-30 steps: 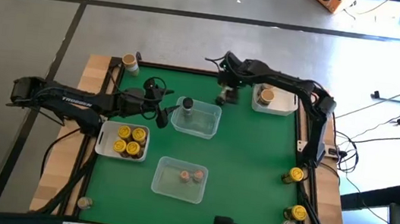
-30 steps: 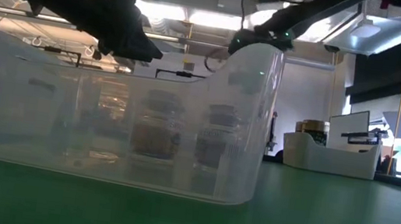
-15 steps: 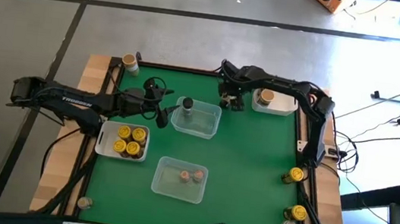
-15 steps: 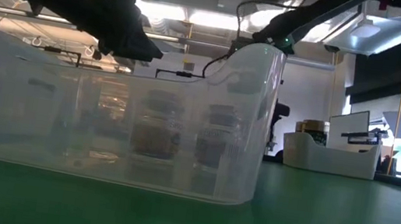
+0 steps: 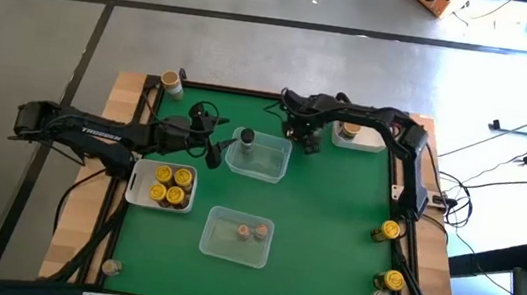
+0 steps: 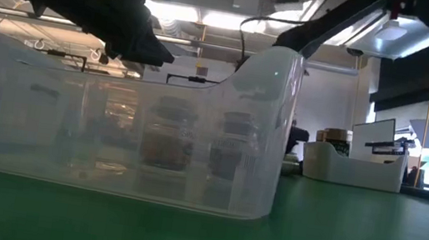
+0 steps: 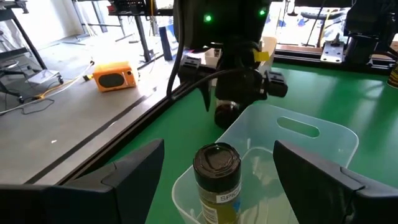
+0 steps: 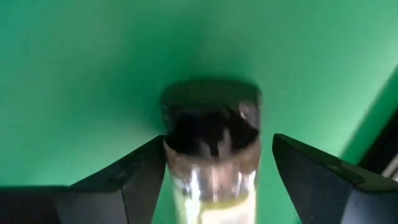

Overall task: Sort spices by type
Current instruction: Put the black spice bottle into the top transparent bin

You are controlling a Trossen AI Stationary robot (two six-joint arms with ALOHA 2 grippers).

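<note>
Dark-lidded spice jar (image 8: 211, 134) stands between the right gripper's open jaws, on the green mat just beside the far clear tub (image 5: 260, 160). In that tub stands another black-lidded jar (image 7: 217, 180), with the left gripper (image 5: 215, 149), jaws wide and empty, right at its rim. Beyond, a white tray (image 5: 370, 138) holds a tan-lidded jar (image 5: 349, 131). Contents look brownish, hard to be sure.

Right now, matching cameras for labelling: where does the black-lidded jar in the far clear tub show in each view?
High: black-lidded jar at the far clear tub's left end.
Low: cannot tell; the near tub blocks it.
Left wrist: low centre, between the fingers of the left gripper.
Right wrist: not in it.
Landmark: that tub, in high and left wrist views.
</note>
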